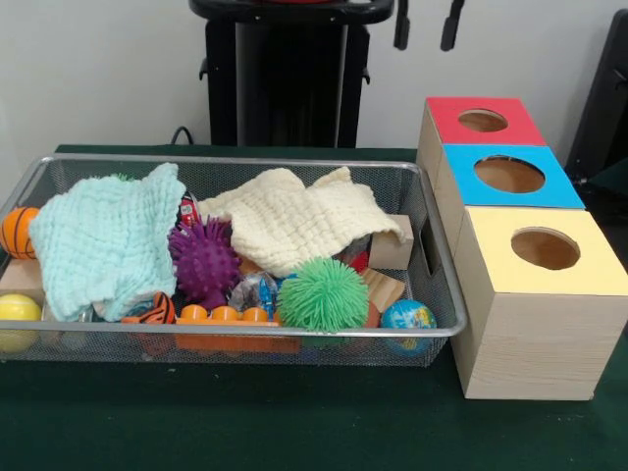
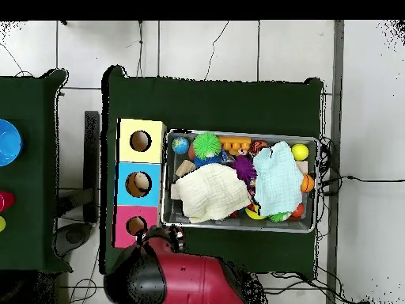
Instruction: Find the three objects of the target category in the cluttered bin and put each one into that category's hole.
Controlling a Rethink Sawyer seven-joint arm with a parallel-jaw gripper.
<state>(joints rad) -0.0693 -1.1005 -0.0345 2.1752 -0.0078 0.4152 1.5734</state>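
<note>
The wire mesh bin [image 1: 245,161] lies on the dark green table, left of the three boxes; it also shows in the overhead view [image 2: 237,135]. The hole [image 1: 508,174] in the blue-topped box is the middle one of the row, and shows in the overhead view [image 2: 138,184]. In the bin lie a purple spiky ball [image 1: 204,260], a green fuzzy ball [image 1: 322,293], a globe ball [image 1: 407,316], an orange basketball [image 1: 18,231] and a yellow ball [image 1: 18,309]. My gripper [image 1: 426,27] hangs open and empty at the top edge, high behind the red-topped box.
A mint cloth [image 1: 108,240] and a cream cloth [image 1: 294,221] cover much of the bin's contents. An orange brick [image 1: 226,316] and a wooden block [image 1: 392,250] also lie inside. The red-topped box [image 1: 481,120] and the yellow-topped box [image 1: 545,250] flank the blue one.
</note>
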